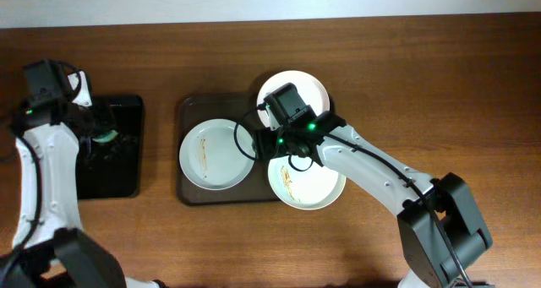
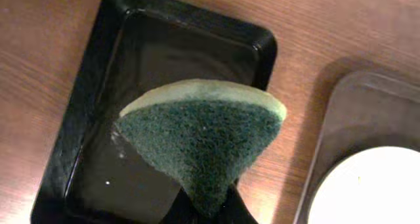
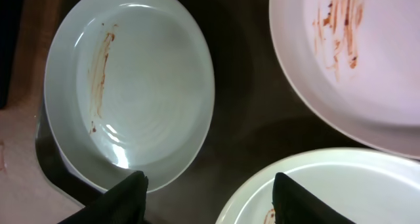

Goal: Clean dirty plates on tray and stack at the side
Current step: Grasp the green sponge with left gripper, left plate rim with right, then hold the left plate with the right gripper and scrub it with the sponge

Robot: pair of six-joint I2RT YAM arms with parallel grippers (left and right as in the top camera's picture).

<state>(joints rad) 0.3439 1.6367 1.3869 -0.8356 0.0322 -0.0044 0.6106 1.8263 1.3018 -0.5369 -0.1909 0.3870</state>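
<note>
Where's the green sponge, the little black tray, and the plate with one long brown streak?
green sponge (image 2: 203, 142): left wrist view, middle of scrubby face.
black tray (image 2: 187, 53): left wrist view, bare glossy floor.
streaked plate (image 3: 134, 86): right wrist view, centre of its bowl.

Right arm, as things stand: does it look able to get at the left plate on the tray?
Probably yes. The right pincer hangs open over the tray, right beside the left plate. That plate's near rim is bare, and nothing lies between them.
</note>
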